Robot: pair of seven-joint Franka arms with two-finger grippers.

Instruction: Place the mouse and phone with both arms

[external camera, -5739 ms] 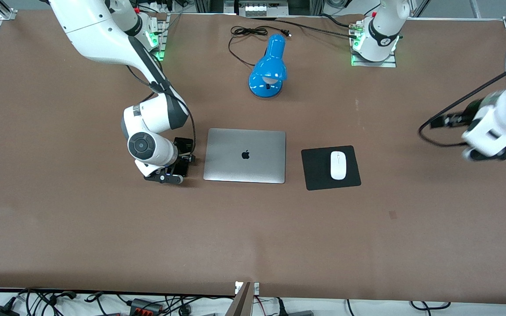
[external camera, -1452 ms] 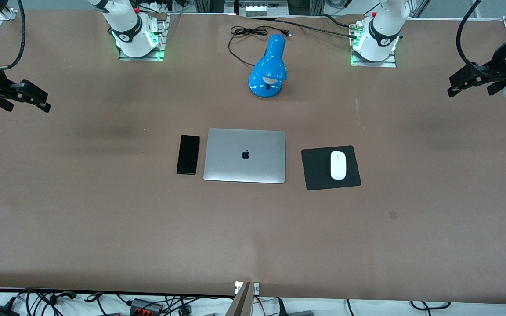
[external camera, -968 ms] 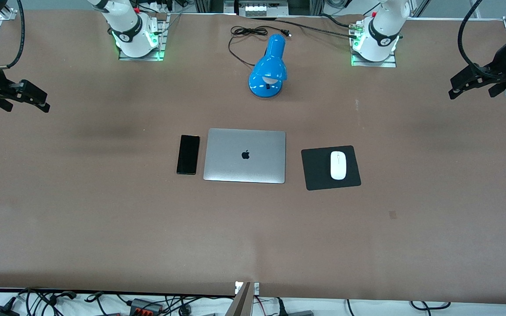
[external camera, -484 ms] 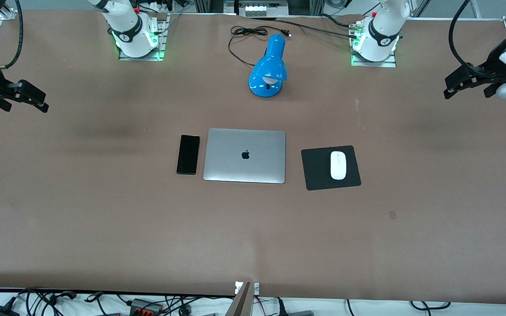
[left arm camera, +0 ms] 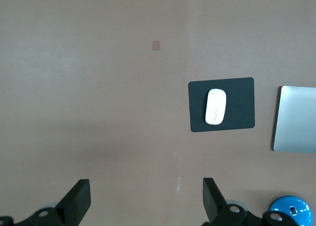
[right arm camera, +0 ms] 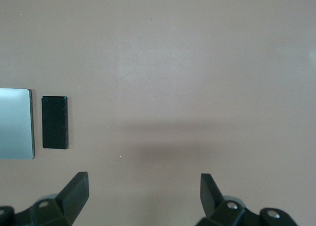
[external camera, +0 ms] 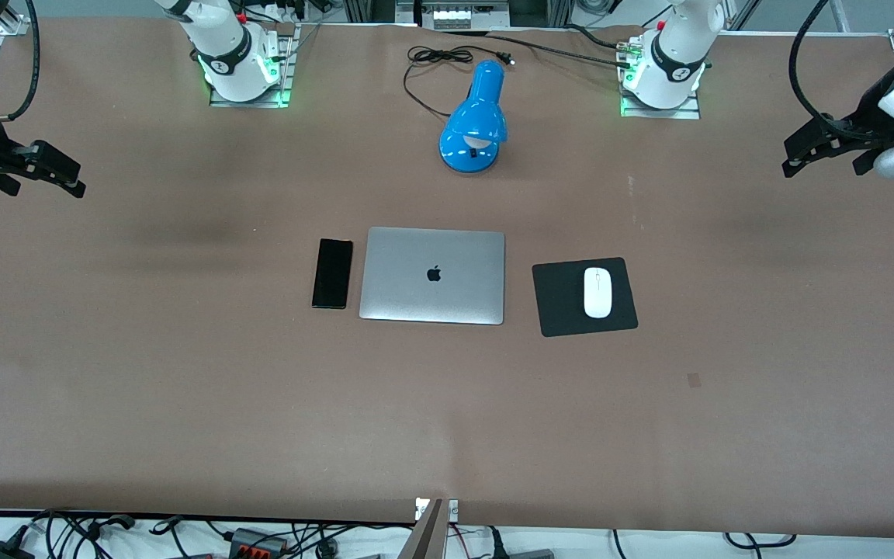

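The white mouse (external camera: 597, 292) lies on a black mouse pad (external camera: 563, 299) beside the closed silver laptop (external camera: 433, 275), toward the left arm's end. The black phone (external camera: 332, 273) lies flat on the table beside the laptop, toward the right arm's end. The mouse (left arm camera: 216, 106) also shows in the left wrist view, the phone (right arm camera: 54, 122) in the right wrist view. My left gripper (external camera: 800, 153) is open and empty, high over the table's end. My right gripper (external camera: 63, 177) is open and empty, high over the other end. Both arms wait.
A blue desk lamp (external camera: 475, 124) with a black cord (external camera: 431, 58) lies farther from the front camera than the laptop. The arm bases (external camera: 241, 66) stand along the table's back edge. The brown table (external camera: 447, 419) is bare nearer the camera.
5.7 s ago my right gripper was down at the phone beside the laptop; it has since let go and withdrawn. Over the last second the left gripper has only drifted slightly.
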